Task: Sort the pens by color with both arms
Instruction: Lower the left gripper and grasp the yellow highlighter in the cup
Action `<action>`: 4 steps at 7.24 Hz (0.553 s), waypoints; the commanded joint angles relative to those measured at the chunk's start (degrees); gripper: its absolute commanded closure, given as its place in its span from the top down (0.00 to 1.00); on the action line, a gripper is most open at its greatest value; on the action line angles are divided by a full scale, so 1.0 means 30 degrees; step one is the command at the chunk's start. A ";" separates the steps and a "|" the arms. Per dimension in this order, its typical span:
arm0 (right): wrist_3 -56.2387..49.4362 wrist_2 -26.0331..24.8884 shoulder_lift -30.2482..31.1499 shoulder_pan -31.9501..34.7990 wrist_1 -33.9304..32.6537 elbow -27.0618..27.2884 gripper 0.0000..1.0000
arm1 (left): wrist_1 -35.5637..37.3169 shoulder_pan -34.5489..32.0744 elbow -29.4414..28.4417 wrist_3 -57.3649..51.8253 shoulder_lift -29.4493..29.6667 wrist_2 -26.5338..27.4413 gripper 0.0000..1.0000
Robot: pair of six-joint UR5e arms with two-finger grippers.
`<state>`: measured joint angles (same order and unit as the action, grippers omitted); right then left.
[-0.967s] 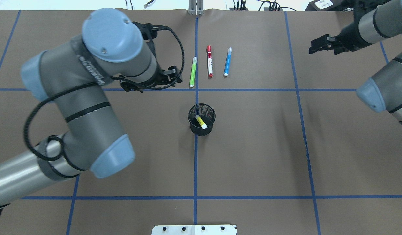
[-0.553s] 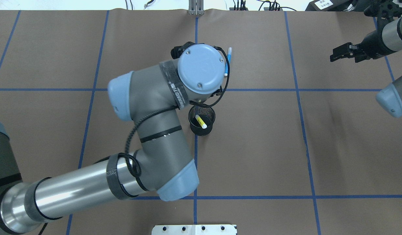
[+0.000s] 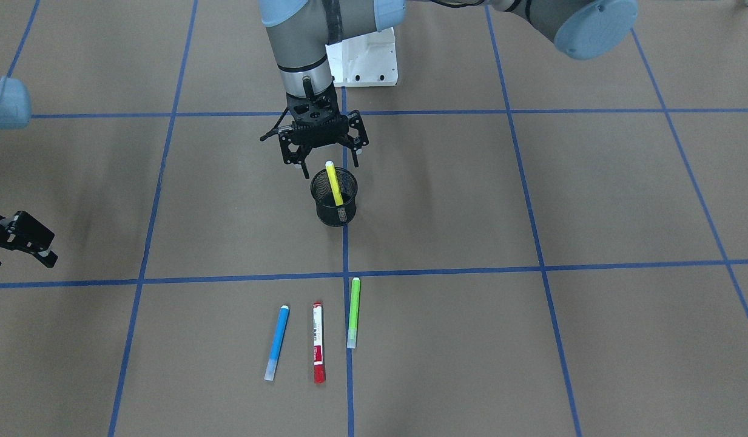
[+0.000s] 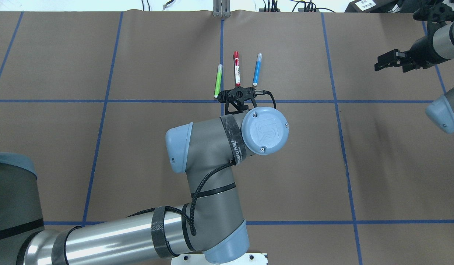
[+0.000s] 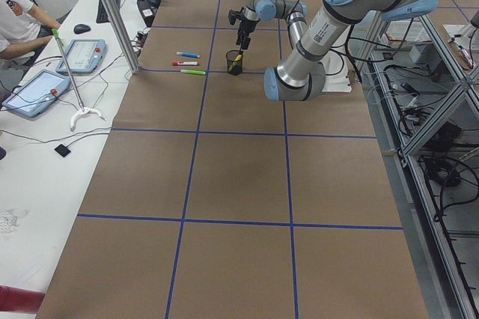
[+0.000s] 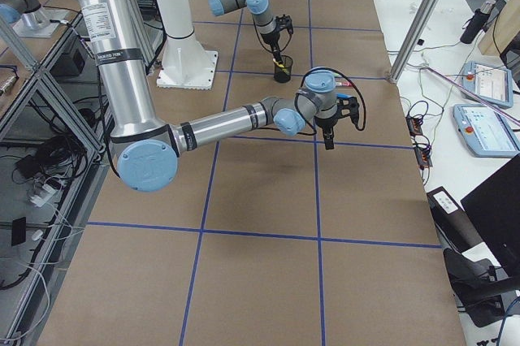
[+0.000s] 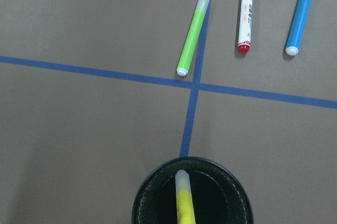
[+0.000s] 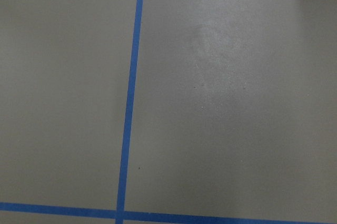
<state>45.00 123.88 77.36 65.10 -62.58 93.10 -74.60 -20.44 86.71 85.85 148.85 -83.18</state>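
The yellow pen (image 3: 333, 182) is the only one standing in the black mesh cup (image 3: 334, 213), leaning with its pale tip poking up over the rim on the robot's side. The other three lie flat in a loose row on the operators' side of the cup, well apart from it. The green pen (image 3: 353, 312) is nearly in line with the cup, then comes the red-capped white pen (image 3: 318, 343), then the blue pen (image 3: 277, 342) furthest toward the robot's right. The left gripper (image 3: 326, 162) hangs right over the cup, jaws spread wide, nothing in them. The front-facing view puts the yellow tip between the fingers, but I can't tell if it's really that deep yet. My read is that this is the grab-the-yellow-one step, so it can join the row. That calls for a straight drop, a pinch on the pen's upper end, and a clean vertical lift so the light cup doesn't tip or drag. The right gripper (image 4: 377, 62) is way off to the robot's right of the cup over bare brown paper (image 4: 359, 147), jaws looking apart and empty. Fun bit: the overhead view buries the cup and yellow pen completely under the left arm (image 4: 212, 158), while the front-facing camera shows both fine. The left wrist cam gets the pen tip in the cup plus the three pens beyond, but no fingers. The right wrist cam shows only paper and blue tape (image 8: 130, 103).
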 commanded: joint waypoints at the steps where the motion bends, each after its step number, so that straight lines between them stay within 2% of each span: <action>1: -0.0002 -0.0014 -0.0065 0.0009 0.0000 -0.0125 0.98 | -0.0007 0.0104 0.0014 0.0211 0.0069 0.0100 0.78; 2: -0.0002 -0.0014 -0.0065 -0.0020 0.0000 -0.0125 0.98 | -0.0007 0.0104 0.0014 0.0211 0.0040 0.0100 0.72; 4: -0.0002 -0.0014 -0.0123 -0.0021 0.0000 -0.0125 0.98 | -0.0152 0.0104 0.0101 0.0211 -0.0077 0.0100 0.72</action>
<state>45.00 123.84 77.09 65.05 -62.58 92.73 -74.76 -20.13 86.85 86.48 148.78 -82.89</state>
